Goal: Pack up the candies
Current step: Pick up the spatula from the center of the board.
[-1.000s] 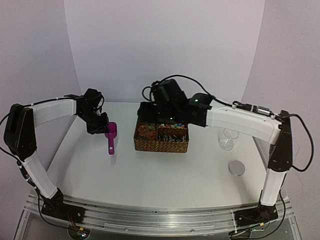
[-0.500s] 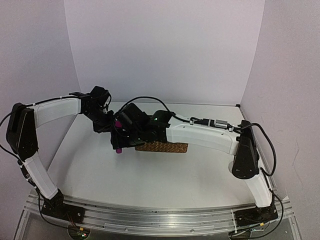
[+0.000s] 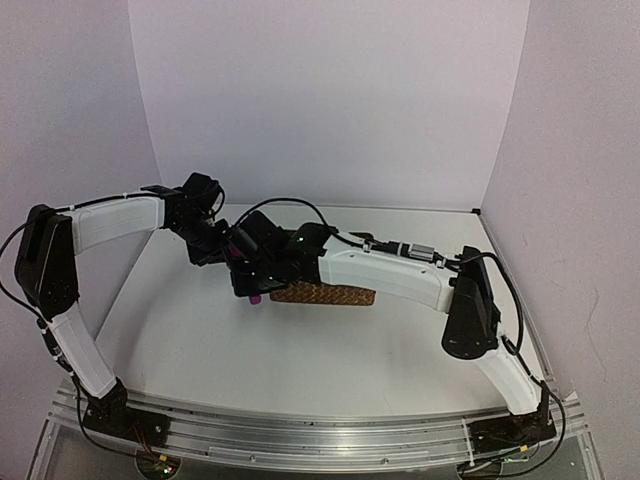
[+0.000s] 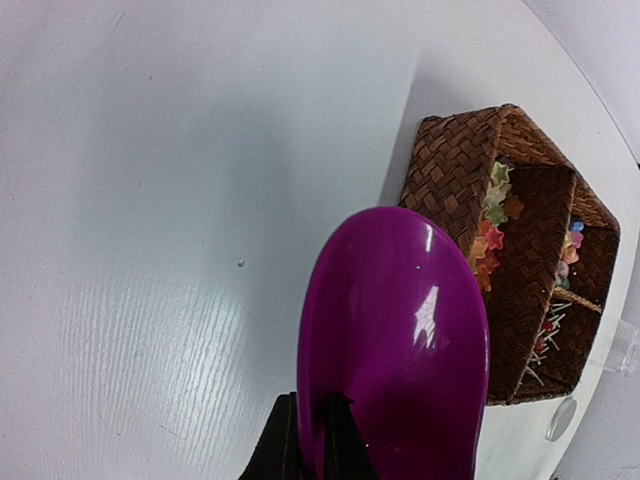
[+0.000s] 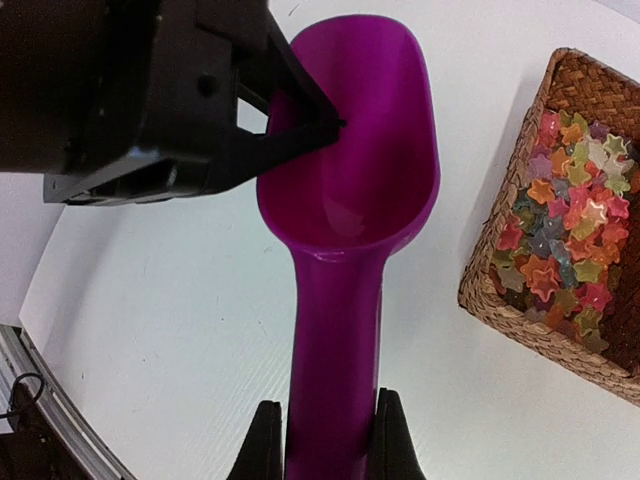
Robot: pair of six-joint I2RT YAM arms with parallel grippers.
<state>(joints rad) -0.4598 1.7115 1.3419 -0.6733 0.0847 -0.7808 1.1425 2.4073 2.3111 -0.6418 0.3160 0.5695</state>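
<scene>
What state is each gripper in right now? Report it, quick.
Left gripper: closed on the magenta plastic scoop's bowl rim.
Right gripper: closed on the scoop's handle.

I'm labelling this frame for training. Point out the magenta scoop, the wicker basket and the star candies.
magenta scoop [image 5: 350, 160]: right wrist view, inside of its bowl.
wicker basket [image 4: 450, 170]: left wrist view, woven outer wall.
star candies [image 5: 565, 230]: right wrist view, middle of the pile.
</scene>
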